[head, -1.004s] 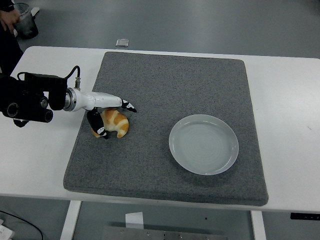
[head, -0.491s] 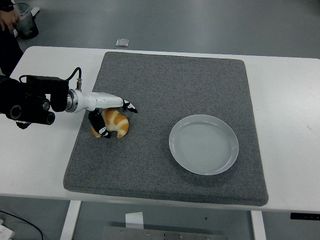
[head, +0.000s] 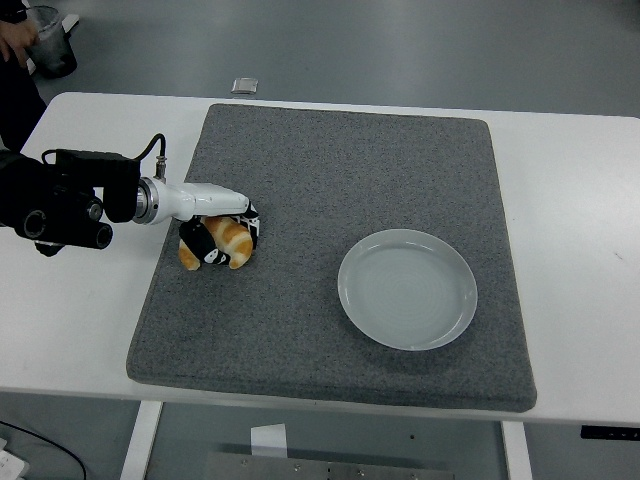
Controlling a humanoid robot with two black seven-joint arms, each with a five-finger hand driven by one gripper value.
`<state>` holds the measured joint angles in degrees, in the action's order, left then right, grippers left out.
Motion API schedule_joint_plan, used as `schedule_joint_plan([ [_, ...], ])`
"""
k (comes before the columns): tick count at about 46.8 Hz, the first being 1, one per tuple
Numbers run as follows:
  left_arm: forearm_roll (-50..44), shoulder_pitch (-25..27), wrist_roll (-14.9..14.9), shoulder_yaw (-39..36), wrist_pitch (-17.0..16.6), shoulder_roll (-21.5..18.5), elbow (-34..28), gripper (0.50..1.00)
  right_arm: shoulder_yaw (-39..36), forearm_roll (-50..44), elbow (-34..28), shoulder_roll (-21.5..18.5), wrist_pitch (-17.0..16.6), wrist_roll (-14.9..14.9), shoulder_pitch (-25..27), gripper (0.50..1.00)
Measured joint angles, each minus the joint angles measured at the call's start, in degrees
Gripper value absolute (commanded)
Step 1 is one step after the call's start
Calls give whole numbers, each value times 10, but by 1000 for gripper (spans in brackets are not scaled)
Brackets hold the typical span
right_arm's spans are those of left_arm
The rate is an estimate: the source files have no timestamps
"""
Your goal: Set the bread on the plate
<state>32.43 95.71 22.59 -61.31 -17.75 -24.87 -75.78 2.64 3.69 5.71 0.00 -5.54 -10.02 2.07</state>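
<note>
- The left hand (head: 215, 232) now has its fingers curled around the croissant (head: 230, 242); a moment ago they were spread above it.
- The croissant sits on the grey mat (head: 330, 180), left side, well apart from the white plate (head: 407, 288).

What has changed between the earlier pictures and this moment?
The left hand has closed: its fingers, spread above and beside the croissant a second ago, are now curled around it, taking hold. The croissant has shifted only slightly and still lies on the grey mat. The white plate stays empty in the same place, on the mat to the right.
</note>
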Motion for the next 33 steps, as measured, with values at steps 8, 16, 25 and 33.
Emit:
schedule_joint_plan([
  [8, -1, 0, -5, 0, 0, 0, 2, 500, 0, 0, 0, 0, 0, 0, 0, 932],
  [16, -2, 1, -5, 1, -1, 0, 2, 500, 0, 0, 0, 0, 0, 0, 0, 932],
  [25, -4, 5, -5, 1, -1, 0, 0, 500, 0, 0, 0, 0, 0, 0, 0, 932],
  [33, -4, 7, -5, 2, -1, 0, -1, 500, 0, 0, 0, 0, 0, 0, 0, 932],
])
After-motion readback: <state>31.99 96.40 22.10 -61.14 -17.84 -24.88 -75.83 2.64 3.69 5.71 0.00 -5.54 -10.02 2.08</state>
